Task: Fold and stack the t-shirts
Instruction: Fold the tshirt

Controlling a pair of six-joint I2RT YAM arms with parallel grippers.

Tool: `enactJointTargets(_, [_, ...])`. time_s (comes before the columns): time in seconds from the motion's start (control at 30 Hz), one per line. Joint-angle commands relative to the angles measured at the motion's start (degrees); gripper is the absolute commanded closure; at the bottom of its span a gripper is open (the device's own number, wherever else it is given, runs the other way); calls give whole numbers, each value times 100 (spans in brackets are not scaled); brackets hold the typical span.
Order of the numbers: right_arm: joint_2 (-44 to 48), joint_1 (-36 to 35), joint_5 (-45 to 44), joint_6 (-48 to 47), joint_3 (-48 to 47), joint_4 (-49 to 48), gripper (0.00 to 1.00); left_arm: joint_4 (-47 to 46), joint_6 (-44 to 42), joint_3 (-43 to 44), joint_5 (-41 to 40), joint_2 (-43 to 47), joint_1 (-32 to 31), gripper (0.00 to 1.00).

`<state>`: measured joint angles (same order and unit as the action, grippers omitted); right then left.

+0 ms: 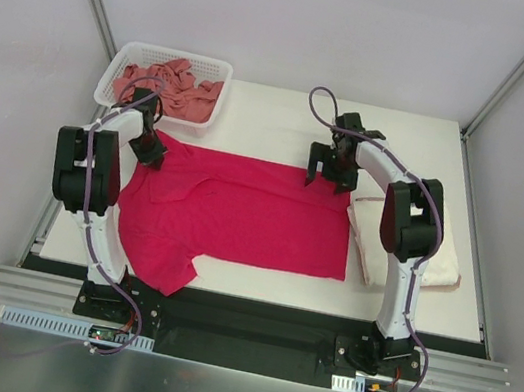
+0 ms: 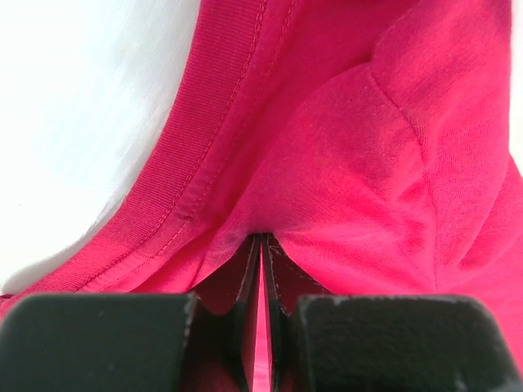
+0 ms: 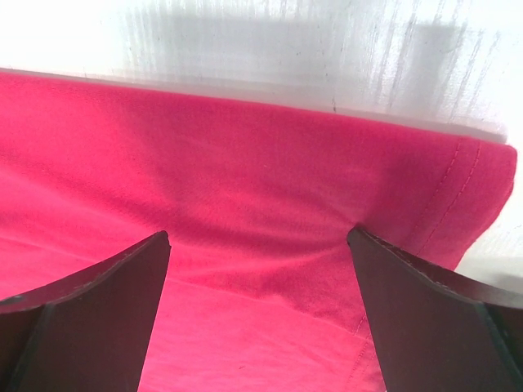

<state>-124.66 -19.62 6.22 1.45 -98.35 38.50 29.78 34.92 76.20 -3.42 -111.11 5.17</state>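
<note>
Gripping magenta-red t-shirt (image 1: 248, 219) beside collar with left gripper (image 2: 261, 245); hovering right gripper (image 3: 258, 245), fingers wide apart, over its far hem corner.

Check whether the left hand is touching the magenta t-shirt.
Touching. The left wrist view shows the left hand shut on a pinched fold of the magenta t-shirt, with cloth caught in its grip.

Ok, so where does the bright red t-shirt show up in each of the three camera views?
Top external: the red t-shirt lies spread out mid-table, between the arms.
Left wrist: the red t-shirt fills most of the frame, a fold pinched in the left tool.
Right wrist: the red t-shirt covers the lower part, under the open right tool.
Shared landmark: the white table, visible beyond the shirt's edge in every view.
</note>
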Motion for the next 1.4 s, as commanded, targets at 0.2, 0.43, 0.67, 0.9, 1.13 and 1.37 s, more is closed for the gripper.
enactJointTargets(0.2, [222,81,-156,75,465,-264,3,-51,-11,387,-159,-218,-148,91])
enactJointTargets(0.43, [864,-103,-243,-110,781,-326,3,-34,6,-130,-203,842,-332,71])
enactJointTargets(0.67, [1707,-411,-463,-110,1414,-387,3,159,190,-1098,-326,2399,-499,29])
enactJointTargets(0.9, [2630,-902,-911,-14,2072,-492,3,774,665,-2520,-238,4499,-1324,1])
enactJointTargets(1.13, [3886,-1308,-1105,417,3444,-791,3,2364,2323,-3647,-554,6328,-3117,7])
enactJointTargets(1.37, [4371,-1352,-1316,584,3998,-792,3,3973,4224,-4034,-651,6217,-4874,21])
